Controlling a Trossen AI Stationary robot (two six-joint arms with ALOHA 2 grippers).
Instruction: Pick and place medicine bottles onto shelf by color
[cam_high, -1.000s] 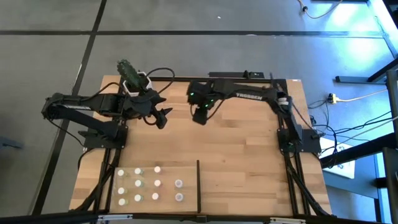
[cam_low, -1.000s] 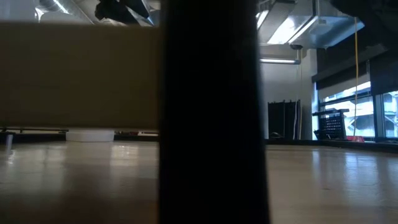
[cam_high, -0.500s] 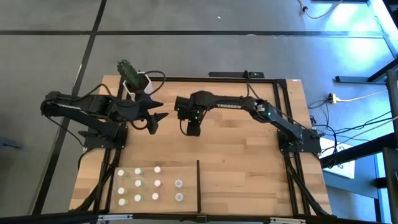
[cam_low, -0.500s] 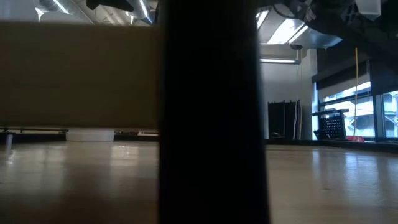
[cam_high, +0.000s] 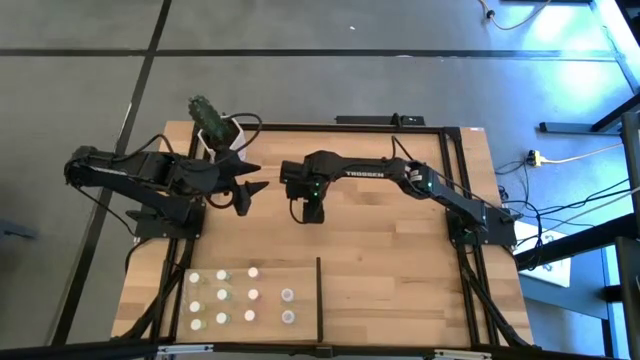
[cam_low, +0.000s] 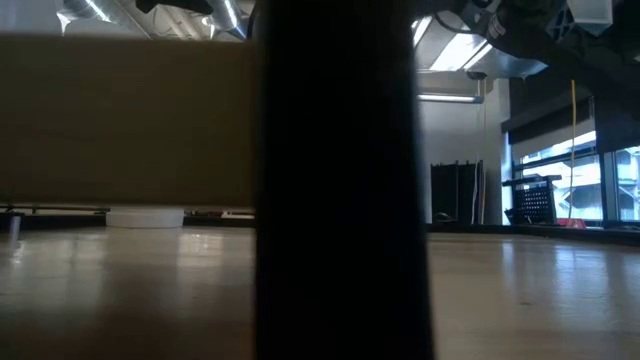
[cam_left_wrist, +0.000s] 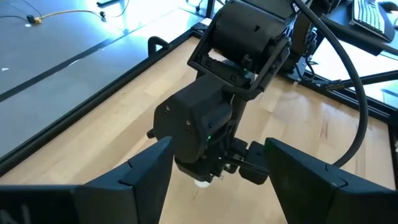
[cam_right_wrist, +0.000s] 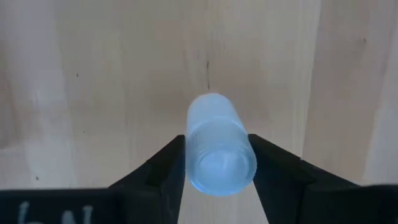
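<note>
Judging by the shelf (cam_high: 300, 272), well toward the table's near edge from both claws, most of the sorting looks done: about a dozen medicine bottles (cam_high: 251, 295) stand on it in rows. Right gripper (cam_high: 311, 213) is clamped on one pale bottle (cam_right_wrist: 217, 147) mid-table; left gripper (cam_high: 250, 194) waits beside it, fingers spread.
</note>
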